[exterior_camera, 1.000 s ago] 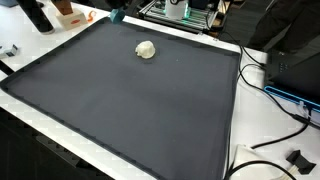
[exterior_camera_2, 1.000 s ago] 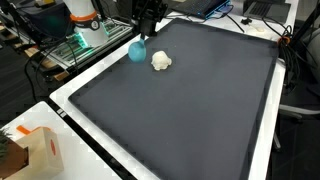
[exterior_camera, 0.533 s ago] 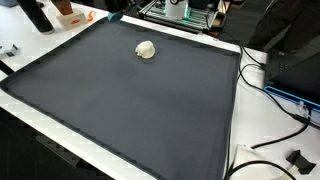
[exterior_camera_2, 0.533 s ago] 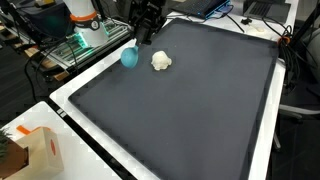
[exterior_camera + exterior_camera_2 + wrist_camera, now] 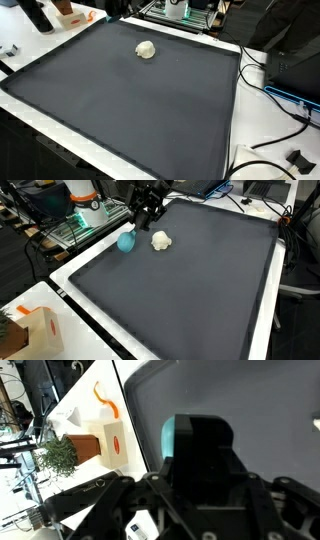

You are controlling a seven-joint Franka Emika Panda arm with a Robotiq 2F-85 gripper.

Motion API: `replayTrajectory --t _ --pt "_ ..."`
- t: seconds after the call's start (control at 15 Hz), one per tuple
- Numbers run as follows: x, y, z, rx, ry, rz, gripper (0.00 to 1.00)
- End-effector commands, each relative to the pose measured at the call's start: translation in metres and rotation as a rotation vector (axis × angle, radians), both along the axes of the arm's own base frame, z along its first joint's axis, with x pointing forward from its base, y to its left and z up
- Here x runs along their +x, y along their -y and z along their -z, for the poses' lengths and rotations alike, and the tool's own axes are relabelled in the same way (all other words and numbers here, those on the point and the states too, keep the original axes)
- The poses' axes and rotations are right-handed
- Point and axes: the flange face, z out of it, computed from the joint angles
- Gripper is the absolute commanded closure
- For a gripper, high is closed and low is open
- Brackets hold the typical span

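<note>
Hovering with the gripper closed on the handle of the blue tool, still holding it above the edge of the mat near the white lump.

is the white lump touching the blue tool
No, in an exterior view the white lump lies apart from the blue tool, with bare mat between them.

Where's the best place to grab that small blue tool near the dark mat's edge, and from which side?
Probably across the handle of the small blue tool, coming straight down from above: it has a round head with a handle, is held in the gripper above the flat dark mat, apart from the crumpled white lump.
</note>
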Motion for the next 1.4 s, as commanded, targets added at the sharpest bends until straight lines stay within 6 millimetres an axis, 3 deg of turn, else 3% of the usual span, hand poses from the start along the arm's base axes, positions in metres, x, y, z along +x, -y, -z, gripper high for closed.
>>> replayTrajectory --t 0.0,0.8,1.33 --pt "0.005 0.0 0.011 -0.085 -0.006 0.007 0.75" --pt "0.013 -0.002 0.042 -0.186 0.027 -0.006 0.75" --pt "0.011 -0.008 0.044 -0.195 0.012 -0.069 0.75"
